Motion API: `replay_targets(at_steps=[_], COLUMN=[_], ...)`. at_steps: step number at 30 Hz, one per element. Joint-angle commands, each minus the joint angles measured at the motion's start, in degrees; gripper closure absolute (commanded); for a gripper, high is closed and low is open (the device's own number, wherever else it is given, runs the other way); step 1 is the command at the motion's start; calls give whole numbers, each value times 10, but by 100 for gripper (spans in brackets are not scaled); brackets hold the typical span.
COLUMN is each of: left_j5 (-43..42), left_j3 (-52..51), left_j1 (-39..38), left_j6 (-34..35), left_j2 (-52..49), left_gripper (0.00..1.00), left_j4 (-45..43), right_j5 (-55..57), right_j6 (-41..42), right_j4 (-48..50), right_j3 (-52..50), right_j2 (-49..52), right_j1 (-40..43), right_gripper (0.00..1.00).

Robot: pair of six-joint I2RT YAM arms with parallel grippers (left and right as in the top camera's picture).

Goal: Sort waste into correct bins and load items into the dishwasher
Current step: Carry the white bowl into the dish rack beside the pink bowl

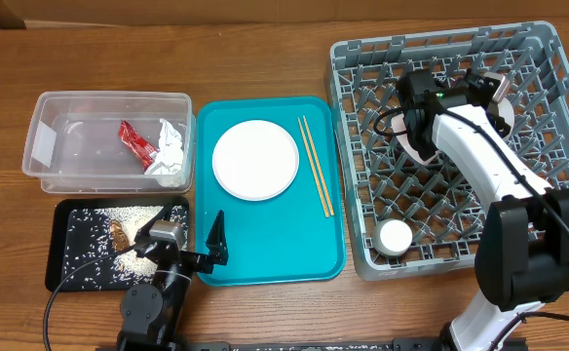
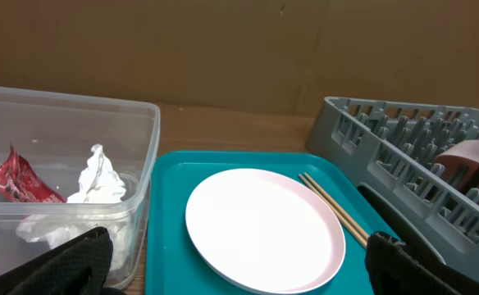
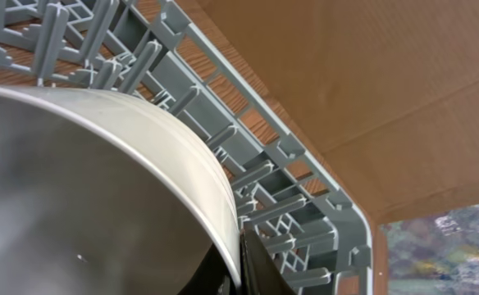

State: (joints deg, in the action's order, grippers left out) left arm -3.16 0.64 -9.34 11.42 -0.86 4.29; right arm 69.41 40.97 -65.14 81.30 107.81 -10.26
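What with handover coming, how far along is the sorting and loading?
Done: wrapper and tissue in the clear bin, cup in the rack. In hand: right gripper holds a bowl inside the rack. Remaining: plate and chopsticks on the teal tray.

Overhead cam looked straight down on the whole table (image 1: 265, 49). Left wrist cam sat low, facing fwd over teal tray (image 2: 164, 246) and rack (image 2: 403, 152), both shared w/ overhead. Right wrist cam was v. close against a dish (image 3: 100, 180) inside the rack.
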Motion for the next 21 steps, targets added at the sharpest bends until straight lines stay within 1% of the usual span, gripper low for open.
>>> replay_targets(at_steps=[1, 4, 6, 13, 19, 20, 21], left_j5=[6, 6, 6, 6, 6, 6, 6], left_j3=[-4, -4, -4, -4, -4, -4, -4], left_j1=[3, 3, 3, 3, 3, 3, 3], left_j6=[-11, -11, -11, -11, -11, -11, -11], left_j2=[6, 6, 6, 6, 6, 6, 6], left_gripper=[0, 0, 0, 0, 0, 0, 0], left_j4=[-1, 0, -1, -1, -1, -1, 0], right_j5=[21, 41, 5, -31, -21, -22, -23], right_j6=[-5, -22, -46, -45, -45, -45, -44], right_j4=[1, 14, 25, 8, -16, -22, -29], right_j3=[-4, -4, -4, -4, -4, -4, -4], right_j2=[7, 7, 8, 34, 39, 39, 39], right_j1=[2, 4, 3, -14, -45, -50, -54], right_gripper=[96, 96, 96, 96, 96, 94, 89])
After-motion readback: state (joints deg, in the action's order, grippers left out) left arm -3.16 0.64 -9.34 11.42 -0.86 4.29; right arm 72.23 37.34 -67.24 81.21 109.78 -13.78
